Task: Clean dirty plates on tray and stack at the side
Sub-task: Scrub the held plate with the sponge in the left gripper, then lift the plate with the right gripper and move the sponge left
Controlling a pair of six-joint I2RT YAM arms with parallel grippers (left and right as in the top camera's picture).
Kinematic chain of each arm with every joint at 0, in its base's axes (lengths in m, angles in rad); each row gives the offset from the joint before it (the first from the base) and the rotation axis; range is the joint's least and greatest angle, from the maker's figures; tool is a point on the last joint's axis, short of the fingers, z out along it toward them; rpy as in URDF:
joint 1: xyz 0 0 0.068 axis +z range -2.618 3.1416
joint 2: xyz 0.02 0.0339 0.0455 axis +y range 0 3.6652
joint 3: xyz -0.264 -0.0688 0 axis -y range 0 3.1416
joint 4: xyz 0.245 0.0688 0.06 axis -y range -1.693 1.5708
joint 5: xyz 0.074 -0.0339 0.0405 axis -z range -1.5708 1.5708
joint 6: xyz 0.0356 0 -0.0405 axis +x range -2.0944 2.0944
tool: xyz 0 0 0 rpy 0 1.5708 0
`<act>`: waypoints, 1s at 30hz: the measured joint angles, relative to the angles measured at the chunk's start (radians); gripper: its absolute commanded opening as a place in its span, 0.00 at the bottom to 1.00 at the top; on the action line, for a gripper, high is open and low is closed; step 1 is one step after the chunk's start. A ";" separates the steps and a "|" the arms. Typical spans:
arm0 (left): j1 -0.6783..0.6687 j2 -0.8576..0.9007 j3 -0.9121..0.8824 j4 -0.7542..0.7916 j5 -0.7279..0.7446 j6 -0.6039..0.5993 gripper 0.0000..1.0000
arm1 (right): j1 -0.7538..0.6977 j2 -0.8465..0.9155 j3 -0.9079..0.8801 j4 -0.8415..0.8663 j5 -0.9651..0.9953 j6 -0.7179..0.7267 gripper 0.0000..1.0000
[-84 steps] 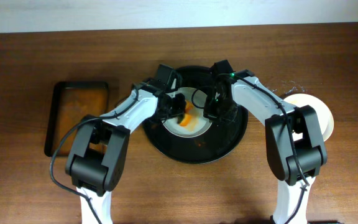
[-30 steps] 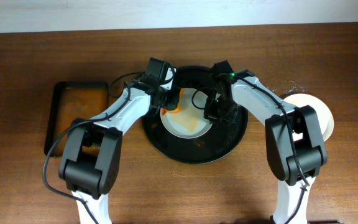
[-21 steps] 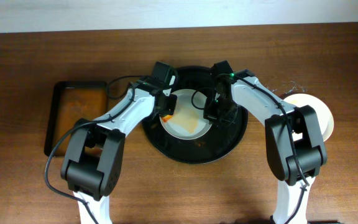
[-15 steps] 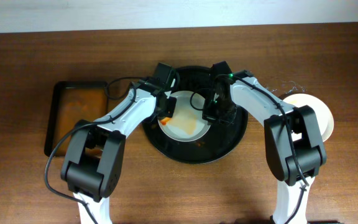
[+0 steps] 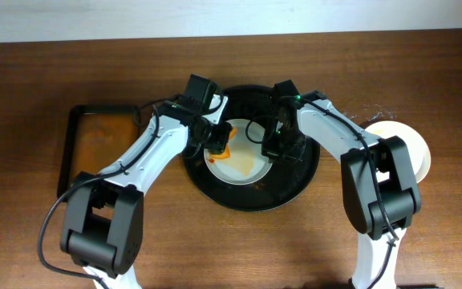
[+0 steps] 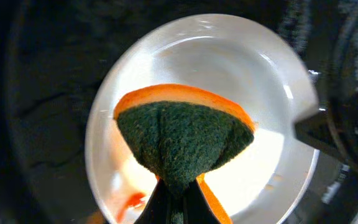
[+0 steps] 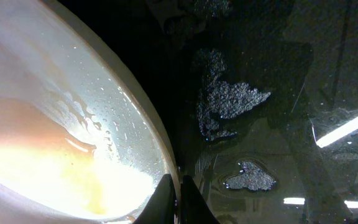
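A white plate (image 5: 241, 158) with orange smears lies on the round black tray (image 5: 251, 193). My left gripper (image 5: 213, 141) is shut on a green and orange sponge (image 6: 182, 144), which hangs over the plate's (image 6: 253, 106) left part. A red smear (image 6: 131, 201) shows beside the sponge. My right gripper (image 5: 273, 147) is shut on the plate's right rim (image 7: 166, 168) and holds it over the wet tray (image 7: 260, 93). Clean white plates (image 5: 411, 148) sit at the table's right side, behind my right arm.
A smaller rectangular black tray (image 5: 99, 148) with a brownish bottom stands at the left. Water drops and foam patches (image 7: 225, 99) lie on the round tray. The brown wooden table (image 5: 239, 249) runs all round.
My left gripper has wiped the sponge back and forth over the plate's left part. The large orange smear has thinned to a faint film. My right gripper has stayed put on the rim.
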 measured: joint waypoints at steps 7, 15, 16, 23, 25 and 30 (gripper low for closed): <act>-0.047 0.089 -0.005 0.061 0.029 -0.004 0.00 | 0.000 0.000 0.000 -0.006 0.002 0.000 0.04; -0.056 0.121 -0.010 0.063 -0.211 -0.007 0.00 | 0.000 0.000 0.000 -0.007 0.003 0.000 0.04; -0.057 0.121 -0.010 0.063 -0.236 -0.007 0.00 | 0.000 0.000 0.000 -0.007 0.003 0.000 0.04; -0.077 0.121 0.001 0.051 -0.403 -0.007 0.00 | 0.000 0.000 0.000 -0.008 0.002 0.000 0.04; -0.079 0.121 0.029 0.017 -0.420 -0.007 0.00 | 0.000 0.000 0.000 -0.007 0.002 0.000 0.04; -0.061 0.121 0.129 -0.131 -0.546 -0.007 0.00 | 0.000 0.000 0.000 -0.009 0.002 0.000 0.04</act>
